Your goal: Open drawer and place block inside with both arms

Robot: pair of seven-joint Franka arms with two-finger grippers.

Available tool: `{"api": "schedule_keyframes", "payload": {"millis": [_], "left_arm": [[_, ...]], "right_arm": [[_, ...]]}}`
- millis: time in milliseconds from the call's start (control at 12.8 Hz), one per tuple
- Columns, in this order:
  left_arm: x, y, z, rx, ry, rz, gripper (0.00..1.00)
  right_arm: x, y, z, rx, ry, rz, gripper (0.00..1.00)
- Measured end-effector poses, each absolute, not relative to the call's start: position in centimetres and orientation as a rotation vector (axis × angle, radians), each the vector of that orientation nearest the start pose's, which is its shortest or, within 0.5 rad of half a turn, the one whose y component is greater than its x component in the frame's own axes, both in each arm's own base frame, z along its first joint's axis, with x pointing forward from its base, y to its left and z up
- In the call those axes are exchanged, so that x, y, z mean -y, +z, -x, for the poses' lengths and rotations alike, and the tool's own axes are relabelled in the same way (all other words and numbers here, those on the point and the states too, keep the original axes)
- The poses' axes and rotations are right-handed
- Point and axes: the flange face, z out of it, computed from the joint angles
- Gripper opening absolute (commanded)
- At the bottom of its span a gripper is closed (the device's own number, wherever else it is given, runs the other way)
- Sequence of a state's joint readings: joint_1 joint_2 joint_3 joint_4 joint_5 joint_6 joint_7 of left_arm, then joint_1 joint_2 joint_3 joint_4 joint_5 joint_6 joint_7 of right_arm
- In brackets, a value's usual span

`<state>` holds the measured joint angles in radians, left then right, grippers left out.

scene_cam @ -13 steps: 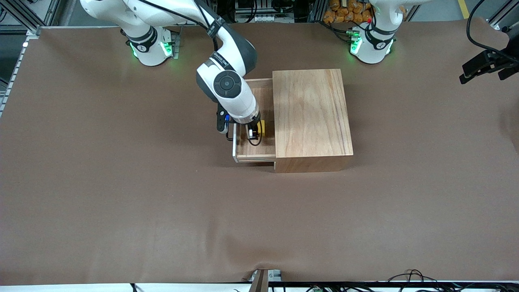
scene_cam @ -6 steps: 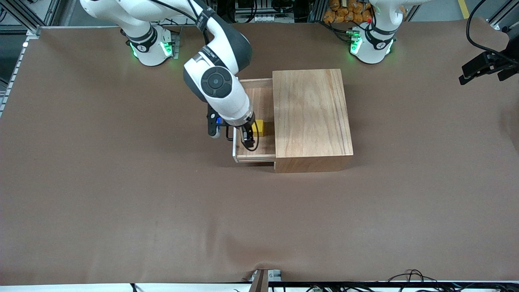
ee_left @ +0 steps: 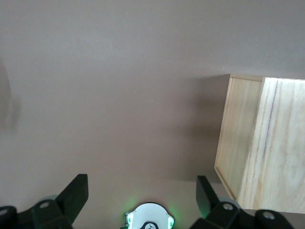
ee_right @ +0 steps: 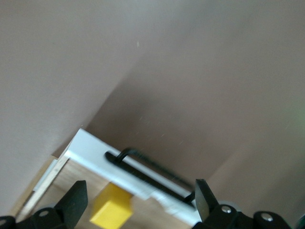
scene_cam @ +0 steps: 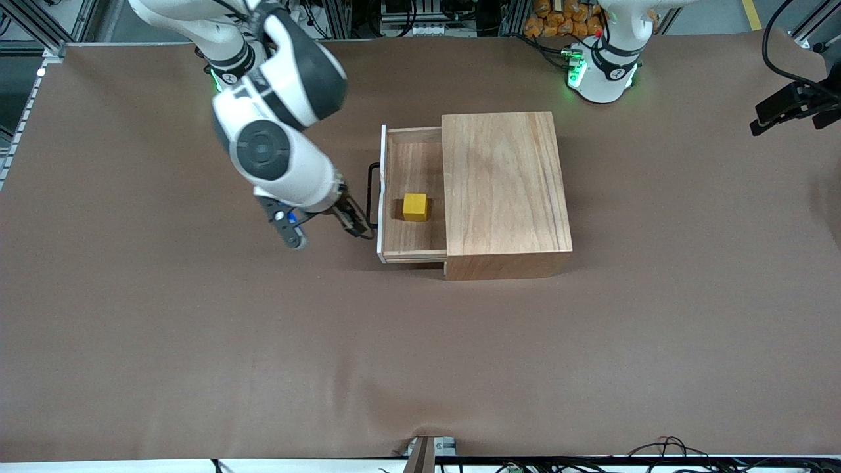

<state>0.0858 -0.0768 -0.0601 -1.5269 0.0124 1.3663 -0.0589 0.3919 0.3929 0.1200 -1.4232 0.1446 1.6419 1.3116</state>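
Note:
The drawer (scene_cam: 410, 244) stands pulled out of the wooden box (scene_cam: 502, 190), its white front and black bar handle (scene_cam: 373, 195) facing the right arm's end of the table. The yellow block (scene_cam: 415, 207) rests on the drawer floor, touched by nothing. My right gripper (scene_cam: 355, 225) hangs open and empty just outside the handle. In the right wrist view its open fingers (ee_right: 76, 200) frame the block (ee_right: 110, 210) and the handle (ee_right: 143, 160). My left gripper (scene_cam: 785, 115) waits open (ee_left: 141, 193) over the left arm's end of the table, well away from the box (ee_left: 267, 157).
Brown cloth (scene_cam: 263, 341) covers the whole table. The two green-lit arm bases (scene_cam: 601, 66) stand along the edge farthest from the front camera. Cables (scene_cam: 657, 450) and a bracket lie at the nearest edge.
The right gripper has opened, let go of the block in the drawer, and drawn up and out past the drawer's front toward the right arm's end. The left arm has barely moved.

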Motion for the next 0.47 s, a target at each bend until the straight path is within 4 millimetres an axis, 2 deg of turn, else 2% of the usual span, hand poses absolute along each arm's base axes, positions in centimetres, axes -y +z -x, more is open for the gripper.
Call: {"api": "schedule_keyframes", "payload": {"millis": [234,468], "left_arm": [[-1.6,66.8,-50.6,0.139,0.146,3.117,1.0],[-1.1,66.8,-50.6,0.125,0.147,3.117,1.0]], "right_arm": [[-22.5,48.9,-59.1,-0.879,0.497,2.983,1.0],[-11.6,51.7,-60.7,-0.547,0.455,2.997,1.0]]}}
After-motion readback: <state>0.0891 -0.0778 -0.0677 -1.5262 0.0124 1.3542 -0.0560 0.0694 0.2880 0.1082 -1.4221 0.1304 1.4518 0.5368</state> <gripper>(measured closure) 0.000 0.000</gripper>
